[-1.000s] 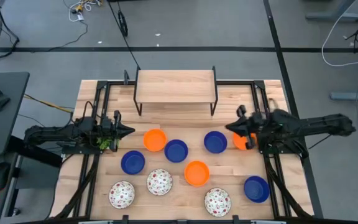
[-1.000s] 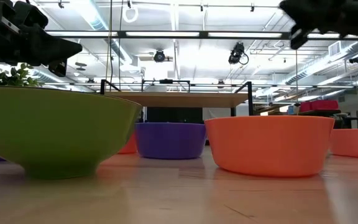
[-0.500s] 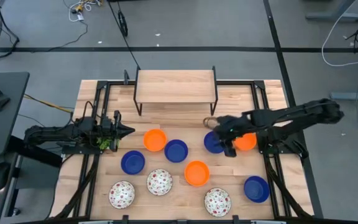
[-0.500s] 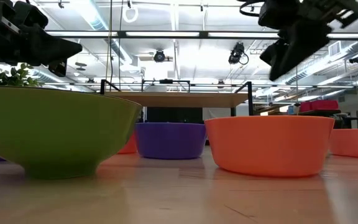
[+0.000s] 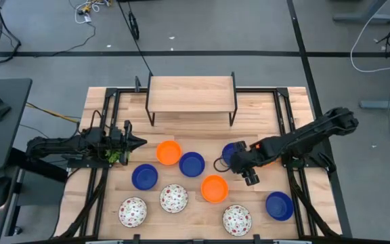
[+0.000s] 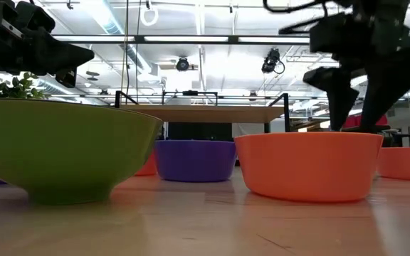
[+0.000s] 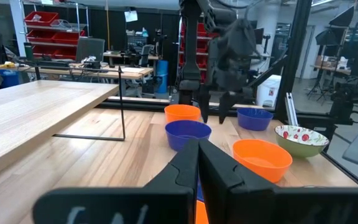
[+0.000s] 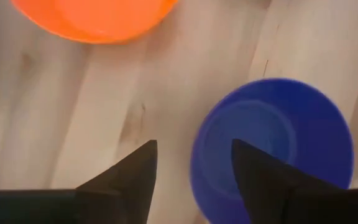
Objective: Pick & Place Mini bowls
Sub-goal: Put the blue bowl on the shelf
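A wooden table (image 5: pixel 114 196) holds small orange, blue and speckled bowls scattered across its middle and front. The right gripper (image 5: pixel 235 161) hangs low with its fingers (image 8: pixel 263 177) spread apart and empty, just above a blue bowl (image 8: pixel 272 146) whose near rim sits between them, and an orange bowl (image 8: pixel 95 17) lies just beyond. The left gripper (image 5: pixel 137 142) waits at the table's left side, fingers together, holding nothing.
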`<state>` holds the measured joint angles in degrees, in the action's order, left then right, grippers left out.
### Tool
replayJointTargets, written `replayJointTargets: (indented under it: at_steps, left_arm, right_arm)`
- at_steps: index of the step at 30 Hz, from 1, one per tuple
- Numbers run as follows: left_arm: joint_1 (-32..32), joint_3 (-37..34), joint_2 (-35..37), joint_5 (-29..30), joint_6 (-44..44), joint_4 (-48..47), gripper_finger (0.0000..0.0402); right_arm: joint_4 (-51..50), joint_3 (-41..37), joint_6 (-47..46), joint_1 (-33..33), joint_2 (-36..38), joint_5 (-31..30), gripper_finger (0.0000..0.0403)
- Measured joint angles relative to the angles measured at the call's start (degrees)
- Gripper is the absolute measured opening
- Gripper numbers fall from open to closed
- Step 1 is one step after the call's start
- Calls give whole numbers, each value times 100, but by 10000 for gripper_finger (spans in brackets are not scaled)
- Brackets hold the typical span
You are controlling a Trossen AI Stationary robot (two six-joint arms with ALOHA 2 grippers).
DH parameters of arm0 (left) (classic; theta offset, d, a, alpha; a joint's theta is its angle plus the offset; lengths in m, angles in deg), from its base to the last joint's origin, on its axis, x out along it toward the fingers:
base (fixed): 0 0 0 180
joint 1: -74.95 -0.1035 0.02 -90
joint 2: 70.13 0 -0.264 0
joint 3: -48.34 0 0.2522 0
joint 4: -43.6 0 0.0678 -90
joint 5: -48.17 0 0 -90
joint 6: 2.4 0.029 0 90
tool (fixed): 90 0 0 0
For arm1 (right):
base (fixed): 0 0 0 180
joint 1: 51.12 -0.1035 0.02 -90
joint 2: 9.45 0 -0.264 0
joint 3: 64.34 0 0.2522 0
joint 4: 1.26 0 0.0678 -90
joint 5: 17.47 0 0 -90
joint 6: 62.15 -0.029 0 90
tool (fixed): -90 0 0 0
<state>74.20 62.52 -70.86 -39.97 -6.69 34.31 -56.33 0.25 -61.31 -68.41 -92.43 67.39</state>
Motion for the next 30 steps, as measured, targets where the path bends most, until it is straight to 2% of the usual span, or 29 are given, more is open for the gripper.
replayJointTargets:
  at_steps: [10, 20, 24, 30]
  left_arm:
    - [1, -2, 0, 0, 0, 0, 16]
    - [0, -2, 0, 0, -2, 0, 16]
    - [0, 0, 0, 0, 0, 0, 16]
    - [0, -2, 0, 0, 0, -1, 16]
  right_arm:
    - [94, 0, 13, 36, -707, -107, 140]
    - [119, 2, 256, 36, -750, -94, 13]
    - [-390, 343, 307, 32, -750, -26, 13]
    - [-1275, 1582, 690, 15, -750, -55, 6]
